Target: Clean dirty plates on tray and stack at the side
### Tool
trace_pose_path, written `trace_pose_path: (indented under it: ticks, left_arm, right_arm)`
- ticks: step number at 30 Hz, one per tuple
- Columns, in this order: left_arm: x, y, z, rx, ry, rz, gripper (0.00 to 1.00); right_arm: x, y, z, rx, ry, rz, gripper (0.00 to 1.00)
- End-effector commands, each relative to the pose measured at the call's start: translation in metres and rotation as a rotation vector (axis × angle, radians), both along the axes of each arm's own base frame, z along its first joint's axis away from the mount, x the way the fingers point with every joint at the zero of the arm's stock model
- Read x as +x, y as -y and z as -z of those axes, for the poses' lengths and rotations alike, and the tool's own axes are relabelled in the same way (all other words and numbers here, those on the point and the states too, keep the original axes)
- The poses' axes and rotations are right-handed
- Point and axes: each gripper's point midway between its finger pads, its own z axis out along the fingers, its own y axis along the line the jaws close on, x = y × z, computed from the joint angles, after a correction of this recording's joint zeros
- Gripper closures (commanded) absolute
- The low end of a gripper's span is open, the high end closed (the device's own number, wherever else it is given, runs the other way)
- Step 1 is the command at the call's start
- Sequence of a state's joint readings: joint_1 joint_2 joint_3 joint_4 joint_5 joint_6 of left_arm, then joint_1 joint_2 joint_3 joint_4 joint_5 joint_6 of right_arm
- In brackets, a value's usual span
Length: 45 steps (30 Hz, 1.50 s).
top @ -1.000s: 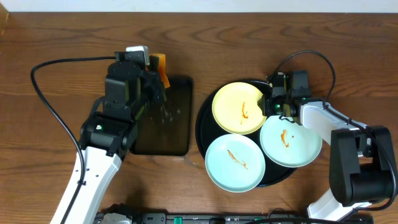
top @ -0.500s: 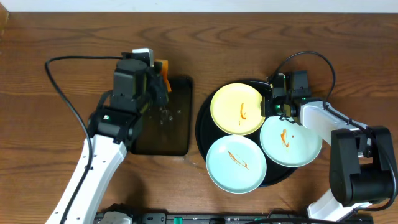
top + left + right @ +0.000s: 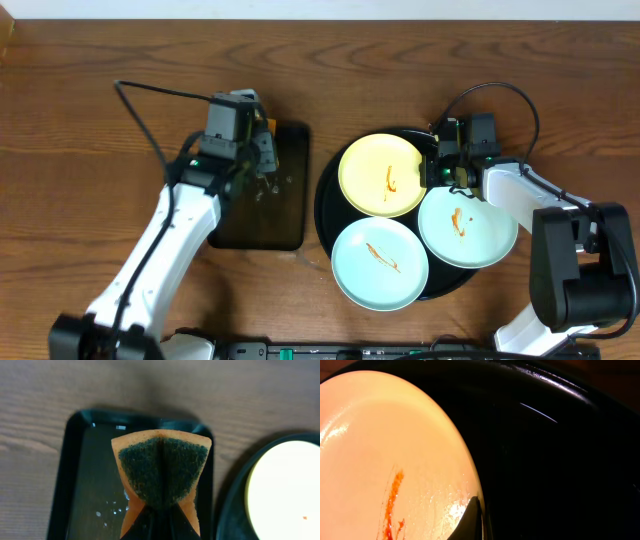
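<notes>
Three smeared plates lie on the round black tray [image 3: 324, 205]: a pale yellow plate [image 3: 385, 175] at the back, one mint plate [image 3: 378, 262] in front and another mint plate [image 3: 468, 226] at the right. My right gripper [image 3: 432, 168] is shut on the yellow plate's right rim; in the right wrist view one fingertip [image 3: 474, 520] lies on the yellow plate [image 3: 380, 450] at the edge, over the tray [image 3: 545, 460]. My left gripper [image 3: 262, 142] is shut on an orange sponge [image 3: 162, 472] with a dark green scrub face, held above the small tray.
A smaller rectangular black tray [image 3: 280, 215] with water drops lies left of the round tray; it also shows in the left wrist view [image 3: 85, 475]. The yellow plate's edge [image 3: 285, 490] shows at the right there. Black cables arc over the wooden table behind both arms.
My left arm has come down and its wrist has turned, carrying the sponge over the back of the small tray. The right arm and the plates have not moved.
</notes>
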<state>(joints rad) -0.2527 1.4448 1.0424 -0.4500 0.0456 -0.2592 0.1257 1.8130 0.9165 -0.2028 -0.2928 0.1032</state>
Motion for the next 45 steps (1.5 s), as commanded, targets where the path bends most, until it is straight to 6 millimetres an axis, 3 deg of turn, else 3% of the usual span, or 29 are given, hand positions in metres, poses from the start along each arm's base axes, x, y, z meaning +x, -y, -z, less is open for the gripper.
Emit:
trace_pose_path:
  ticks: [1,10,29,32,36,39,42,45]
  left_arm:
    - [0.0,-0.002,0.022,0.025,-0.067,-0.01,0.92]
    - [-0.016,-0.006,0.08,0.077,-0.262,-0.009,0.92]
    - [-0.017,0.0,0.081,0.048,-0.273,0.008,0.92]
    - [-0.015,0.016,0.065,-0.027,-0.274,0.05,0.93]
    - [0.0,0.038,0.024,-0.029,-0.209,0.121,0.93]
    - [0.011,0.068,-0.006,-0.032,-0.123,0.204,0.93]
    - [0.017,0.102,-0.02,-0.071,-0.045,0.253,0.93]
    - [0.018,0.132,-0.021,-0.096,-0.005,0.301,0.93]
  right_arm:
    - [-0.004,0.004,0.009,-0.031,-0.03,0.016,0.99]
    - [-0.005,0.004,0.009,-0.031,-0.031,0.015,0.99]
    - [-0.005,0.004,0.009,-0.031,-0.031,0.015,0.99]
    - [-0.005,0.004,0.009,-0.032,-0.031,0.015,0.99]
    - [-0.005,0.004,0.009,-0.031,-0.031,0.015,0.99]
    - [-0.005,0.004,0.009,-0.031,-0.031,0.015,0.99]
    - [-0.005,0.004,0.01,-0.032,-0.034,0.016,0.99]
    - [-0.006,0.004,0.01,-0.032,-0.037,0.015,0.99]
